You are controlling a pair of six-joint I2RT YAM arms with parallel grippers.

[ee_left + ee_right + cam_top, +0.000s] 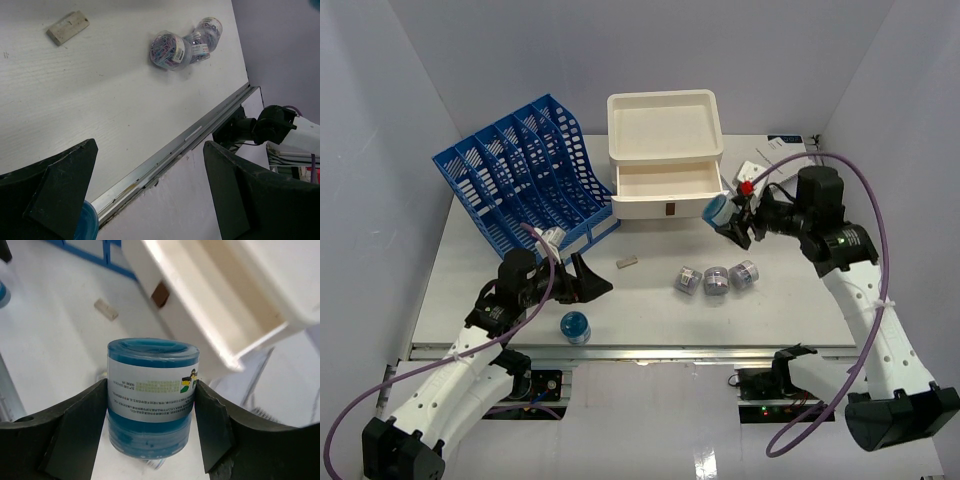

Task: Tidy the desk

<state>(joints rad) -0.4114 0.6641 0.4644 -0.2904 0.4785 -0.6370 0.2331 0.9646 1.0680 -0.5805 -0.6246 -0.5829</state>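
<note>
Broad bare strip of the desk (660,320) along the near rail, from the loose blue tub (575,327) just beside the wide-open left gripper (592,281) to the right edge; mid-desk only three clip jars (716,278) bunched together and a small beige block (627,263) interrupt. Far side blocked by the blue file rack (520,175) and, just beside it, the cream drawer box (665,135) with its drawer (665,182) pulled out. Right gripper (724,214), clamped on the held blue tub (152,390), hangs off the drawer's right front corner, papers (765,165) close behind.

**Three Cameras, One Desk**

One camera looks down from high behind the near edge over the whole desk (650,310). The left wrist's hangs low, facing the front rail (175,150). The right wrist's sits tight on a blue jar (152,395). All catch the small beige block (627,263).
</note>
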